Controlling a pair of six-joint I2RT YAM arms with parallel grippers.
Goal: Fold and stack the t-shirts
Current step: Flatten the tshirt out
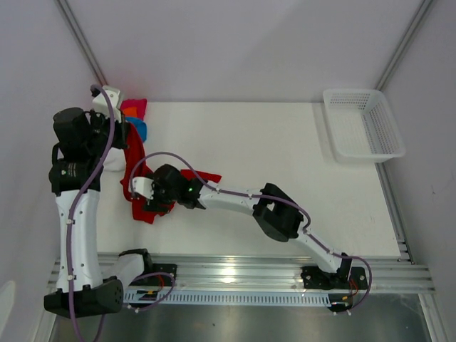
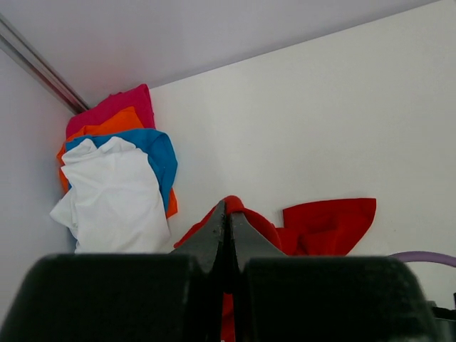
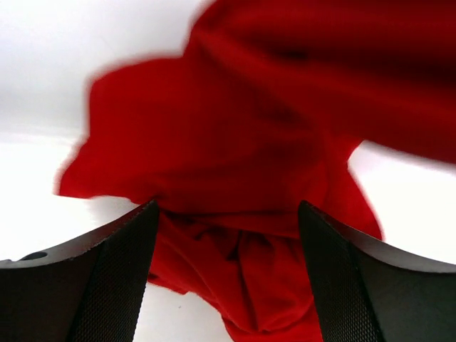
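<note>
The loose t-shirt [image 1: 146, 214] lies left on the table [image 1: 271, 142], before the t-shirt pile [image 1: 134, 114]; basket [image 1: 349, 92] far right.

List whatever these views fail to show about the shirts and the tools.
- Top view: the left arm and right arm cover most of the red t-shirt; its outline is hidden.
- Right wrist view: the cloth is blurred and cut off; whether the open right tool touches it is unclear.
- Left wrist view: the white t-shirt covers the pile beneath; the shut left tool hides how much red cloth it pinches.
</note>
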